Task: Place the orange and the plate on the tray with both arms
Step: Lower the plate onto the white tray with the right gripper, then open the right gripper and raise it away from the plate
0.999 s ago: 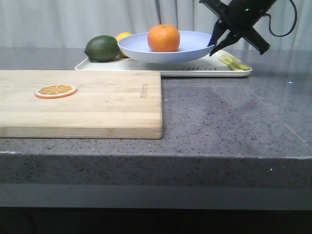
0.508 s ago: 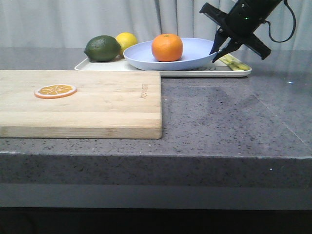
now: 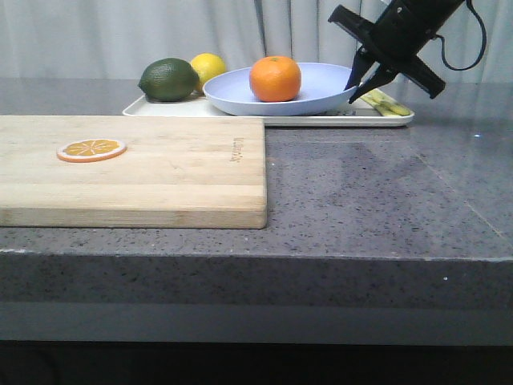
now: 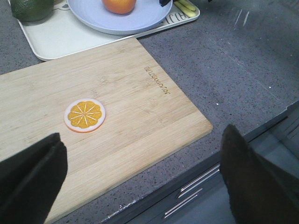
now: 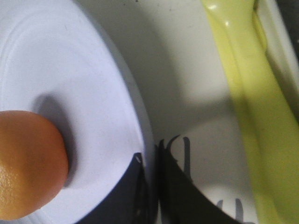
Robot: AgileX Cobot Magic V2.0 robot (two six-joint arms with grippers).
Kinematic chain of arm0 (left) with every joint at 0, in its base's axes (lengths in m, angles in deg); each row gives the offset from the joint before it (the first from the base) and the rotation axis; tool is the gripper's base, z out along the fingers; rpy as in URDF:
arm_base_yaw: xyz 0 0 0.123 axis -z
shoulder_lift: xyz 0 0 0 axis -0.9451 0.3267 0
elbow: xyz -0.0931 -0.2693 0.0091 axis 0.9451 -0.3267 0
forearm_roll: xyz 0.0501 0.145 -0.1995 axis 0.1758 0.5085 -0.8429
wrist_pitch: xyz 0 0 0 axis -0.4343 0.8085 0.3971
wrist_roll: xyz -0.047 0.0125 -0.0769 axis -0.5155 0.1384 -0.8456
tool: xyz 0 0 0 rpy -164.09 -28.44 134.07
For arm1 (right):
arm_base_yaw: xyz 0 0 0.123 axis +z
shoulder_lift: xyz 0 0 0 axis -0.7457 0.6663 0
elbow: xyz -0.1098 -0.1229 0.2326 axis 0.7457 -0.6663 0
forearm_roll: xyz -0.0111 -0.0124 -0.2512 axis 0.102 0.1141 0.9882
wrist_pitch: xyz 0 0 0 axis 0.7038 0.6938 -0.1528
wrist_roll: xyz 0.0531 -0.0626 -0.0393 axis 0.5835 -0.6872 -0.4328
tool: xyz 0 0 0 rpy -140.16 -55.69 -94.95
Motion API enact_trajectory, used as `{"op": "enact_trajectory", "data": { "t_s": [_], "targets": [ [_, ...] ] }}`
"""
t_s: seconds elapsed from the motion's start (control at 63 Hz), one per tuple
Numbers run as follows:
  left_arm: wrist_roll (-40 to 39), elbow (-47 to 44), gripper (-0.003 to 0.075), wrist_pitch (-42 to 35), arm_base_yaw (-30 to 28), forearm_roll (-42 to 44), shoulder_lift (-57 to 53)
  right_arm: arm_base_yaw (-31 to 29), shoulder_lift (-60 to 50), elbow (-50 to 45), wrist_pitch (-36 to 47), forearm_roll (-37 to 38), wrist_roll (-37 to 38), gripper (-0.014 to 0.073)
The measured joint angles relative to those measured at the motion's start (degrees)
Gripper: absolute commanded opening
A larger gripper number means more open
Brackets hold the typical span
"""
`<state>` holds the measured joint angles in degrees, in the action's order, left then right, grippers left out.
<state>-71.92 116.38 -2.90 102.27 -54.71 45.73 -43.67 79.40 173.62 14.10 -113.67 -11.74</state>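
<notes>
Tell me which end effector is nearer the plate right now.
Right. The right end effector pinches the plate rim on the tray; the left end effector hovers open over the cutting board, well away.

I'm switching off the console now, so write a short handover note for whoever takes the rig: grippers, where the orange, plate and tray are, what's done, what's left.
Right gripper: shut on the plate rim, at its right edge.
Left gripper: open, empty, over the cutting board.
Orange sits on the plate; plate rests on the tray at the back of the table.
Done: both are on the tray.
Left: release the rim, pull the right arm back.
</notes>
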Motion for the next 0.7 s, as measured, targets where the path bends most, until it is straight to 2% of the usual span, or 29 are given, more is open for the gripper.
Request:
{"op": "enact_trajectory", "data": {
  "t_s": [0.063, 0.174, 0.222, 0.301, 0.523, 0.698],
  "targets": [
    [0.0, 0.0, 0.0636, 0.0, 0.0, 0.0, 0.0, 0.0, 0.0, 0.0, 0.0, 0.0, 0.0, 0.0028],
    [0.0, 0.0, 0.0636, 0.0, 0.0, 0.0, 0.0, 0.0, 0.0, 0.0, 0.1, 0.0, 0.0, 0.0237],
    [0.0, 0.0, 0.0636, 0.0, 0.0, 0.0, 0.0, 0.0, 0.0, 0.0, 0.1, 0.0, -0.1, 0.0352],
    [0.0, 0.0, 0.0636, 0.0, 0.0, -0.1, 0.0, 0.0, 0.0, 0.0, 0.1, 0.0, -0.1, 0.0451],
    [0.0, 0.0, 0.0636, 0.0, 0.0, -0.2, 0.0, 0.0, -0.1, 1.2, -0.3, 0.0, -2.3, 0.0468],
    [0.0, 0.0, 0.0636, 0.0, 0.0, -0.2, 0.0, 0.0, -4.3, 1.9, -2.6, 0.0, -10.5, 0.0468]
  ]
}}
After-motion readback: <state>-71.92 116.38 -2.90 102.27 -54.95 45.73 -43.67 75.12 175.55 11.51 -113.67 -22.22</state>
